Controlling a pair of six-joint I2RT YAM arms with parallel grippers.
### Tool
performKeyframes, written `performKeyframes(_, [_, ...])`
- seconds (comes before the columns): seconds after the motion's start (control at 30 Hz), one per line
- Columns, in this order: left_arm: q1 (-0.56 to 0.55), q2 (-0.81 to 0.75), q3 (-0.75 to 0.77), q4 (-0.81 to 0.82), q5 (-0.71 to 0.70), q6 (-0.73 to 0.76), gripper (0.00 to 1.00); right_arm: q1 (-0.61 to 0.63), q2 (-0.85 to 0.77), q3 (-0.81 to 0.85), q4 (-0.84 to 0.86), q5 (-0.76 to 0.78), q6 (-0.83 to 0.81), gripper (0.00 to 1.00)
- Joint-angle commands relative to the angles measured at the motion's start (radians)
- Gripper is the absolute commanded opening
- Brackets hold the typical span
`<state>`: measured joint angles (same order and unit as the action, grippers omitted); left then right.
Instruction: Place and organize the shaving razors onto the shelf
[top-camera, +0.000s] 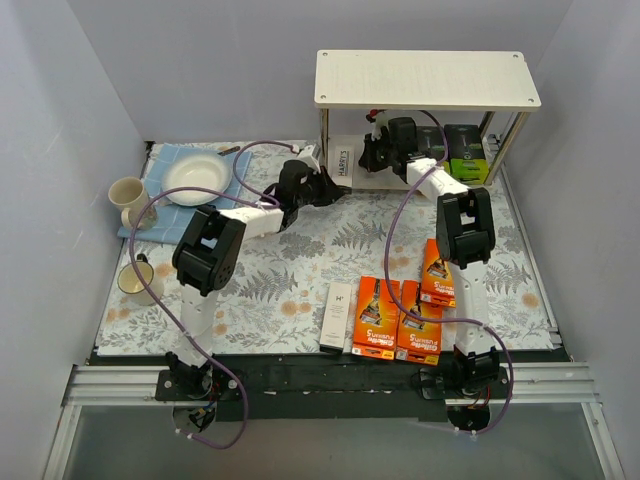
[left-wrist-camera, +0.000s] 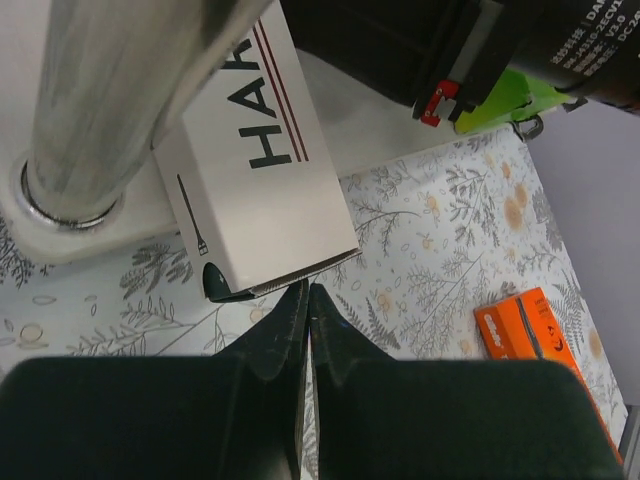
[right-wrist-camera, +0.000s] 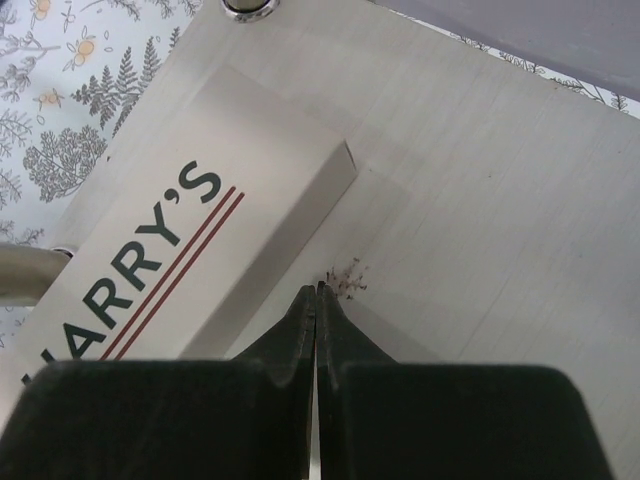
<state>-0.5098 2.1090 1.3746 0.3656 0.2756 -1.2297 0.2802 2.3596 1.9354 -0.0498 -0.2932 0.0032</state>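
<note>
The shelf (top-camera: 427, 78) stands at the back right. A white Harry's razor box (top-camera: 346, 160) lies on its lower board (right-wrist-camera: 480, 200) by the left leg (left-wrist-camera: 110, 90), its near end past the board's edge. A black box with a lime-green end (top-camera: 466, 152) stands at the board's right. My left gripper (left-wrist-camera: 308, 290) is shut and empty, tips at the Harry's box's (left-wrist-camera: 260, 180) near corner. My right gripper (right-wrist-camera: 317, 290) is shut and empty, tips on the board beside that box (right-wrist-camera: 190, 240). Three orange boxes (top-camera: 378, 315) (top-camera: 420, 320) (top-camera: 438, 270) and a slim white box (top-camera: 337, 316) lie on the table in front.
A white plate (top-camera: 197, 178) sits on a blue cloth (top-camera: 165, 160) at the back left. Two mugs (top-camera: 127, 195) (top-camera: 133, 280) stand along the left edge. Grey walls close in on three sides. One orange box also shows in the left wrist view (left-wrist-camera: 540, 345).
</note>
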Motion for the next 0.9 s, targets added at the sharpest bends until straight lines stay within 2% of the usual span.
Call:
performKeyframes(0.0, [-0.006, 0.032, 0.096, 0.029, -0.003, -0.021, 0.0, 0.011, 0.03, 0.031, 0.021, 0.014, 0.06, 0.01])
performKeyframes(0.3, [-0.006, 0.083, 0.156, 0.032, -0.071, -0.028, 0.0, 0.027, 0.07, 0.074, 0.037, 0.006, 0.092, 0.01])
performKeyframes(0.47, [-0.004, 0.071, 0.156, 0.003, -0.157, -0.025, 0.0, 0.036, 0.078, 0.082, 0.041, 0.009, 0.106, 0.01])
performKeyframes(0.87, [0.001, 0.052, 0.141, -0.034, -0.24, 0.006, 0.0, 0.06, 0.093, 0.094, 0.039, 0.037, 0.11, 0.01])
